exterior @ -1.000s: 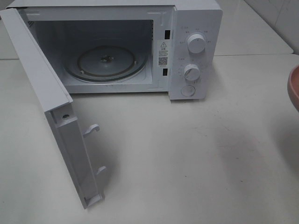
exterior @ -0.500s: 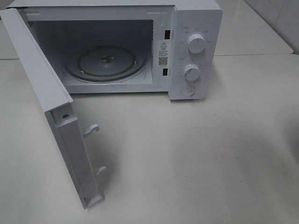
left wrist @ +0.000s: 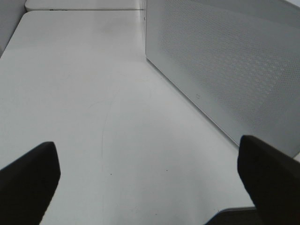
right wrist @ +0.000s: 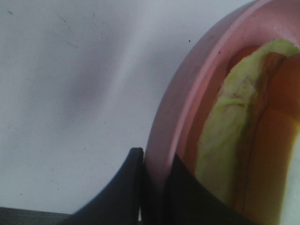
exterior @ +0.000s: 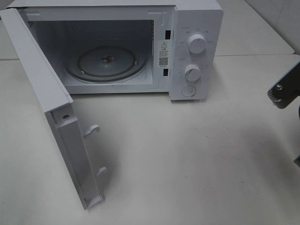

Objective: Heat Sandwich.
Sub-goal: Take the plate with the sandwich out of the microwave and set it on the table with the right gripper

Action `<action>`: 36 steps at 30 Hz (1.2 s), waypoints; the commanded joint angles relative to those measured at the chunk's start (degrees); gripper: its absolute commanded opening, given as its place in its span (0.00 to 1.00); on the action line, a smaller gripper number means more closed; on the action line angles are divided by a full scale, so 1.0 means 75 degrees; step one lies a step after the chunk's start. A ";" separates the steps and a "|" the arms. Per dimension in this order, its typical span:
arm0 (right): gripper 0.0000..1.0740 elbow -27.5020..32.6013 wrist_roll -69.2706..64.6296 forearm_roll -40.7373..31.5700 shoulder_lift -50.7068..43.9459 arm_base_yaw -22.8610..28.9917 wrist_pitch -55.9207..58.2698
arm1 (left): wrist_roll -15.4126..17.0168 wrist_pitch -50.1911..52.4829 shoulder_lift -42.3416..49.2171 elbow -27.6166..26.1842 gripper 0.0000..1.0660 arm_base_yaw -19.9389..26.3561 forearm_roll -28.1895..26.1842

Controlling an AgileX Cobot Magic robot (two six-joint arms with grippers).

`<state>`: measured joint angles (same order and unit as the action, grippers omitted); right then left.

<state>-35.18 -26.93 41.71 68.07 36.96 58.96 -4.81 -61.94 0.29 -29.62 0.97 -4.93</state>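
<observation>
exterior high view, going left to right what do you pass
open microwave door → glass turntable inside the cavity → control knobs → part of the right arm at the edge

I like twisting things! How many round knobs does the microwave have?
2: the upper knob and the lower knob, on the microwave front panel. A round button sits below.

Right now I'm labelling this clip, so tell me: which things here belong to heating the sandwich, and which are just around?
Job:
sandwich
pink plate, rim pinched by right gripper
microwave, door open, turntable bare

Around:
left gripper, open, holding nothing
table
</observation>
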 commanded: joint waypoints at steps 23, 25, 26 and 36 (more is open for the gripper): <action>0.02 -0.0672 -0.2888 0.0328 0.2597 -0.0015 0.0443 | 0.0023 0.0092 0.0046 0.0008 0.91 0.0015 -0.0015; 0.03 -0.0672 -0.2964 0.0328 0.2681 -0.0015 0.0397 | 0.0023 0.0092 0.0046 0.0008 0.91 0.0015 -0.0015; 0.03 -0.0672 -0.3018 0.0328 0.2773 -0.0015 0.0336 | 0.0023 0.0092 0.0046 0.0008 0.91 0.0015 -0.0015; 0.04 -0.0657 -0.3644 0.0390 0.3468 -0.0015 -0.0038 | 0.0023 0.0092 0.0046 0.0008 0.91 0.0015 -0.0015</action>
<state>-39.99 -52.83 41.94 93.16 36.96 58.21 -4.81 -61.94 0.29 -29.62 0.97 -4.93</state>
